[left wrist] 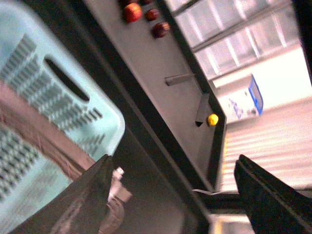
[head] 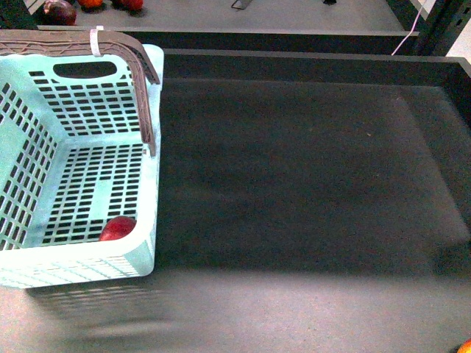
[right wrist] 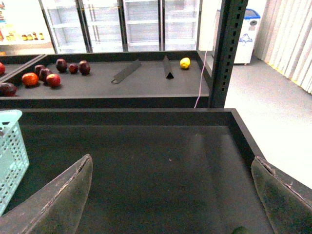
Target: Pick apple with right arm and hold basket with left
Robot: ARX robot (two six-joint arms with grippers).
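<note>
Your apple (head: 118, 228) is glossy red and round, and you see only its upper half: it lies on the slotted floor of the basket (head: 44, 257), tucked into the near right corner, right up against the near wall. The basket is pale aqua with slotted walls and floor, an oval cut-out (head: 87, 70) in its far end wall, and a brown-grey latticed handle (head: 144, 88) lying along its right rim, with a white tie (head: 96, 40) around the handle near the far end.

The basket sits at the left edge of a dark tray (head: 309, 176) with raised walls at the far and right sides. The rest of the tray floor, from the basket's right wall to the right wall, is bare except for a dark green round thing near the right wall, at the near side.

One apple is in the basket. On the shelf (right wrist: 146, 83) behind the tray you can count roughly seven or eight red and dark fruits (right wrist: 53, 79) toward its left end, one yellow fruit (right wrist: 185, 63) toward its right end, and two dark dividers (right wrist: 126, 71) between them.

The left gripper (left wrist: 173, 195) is spread wide beside the basket's handle, holding nothing. The right gripper (right wrist: 173, 195) is also spread wide above the tray floor, holding nothing.
</note>
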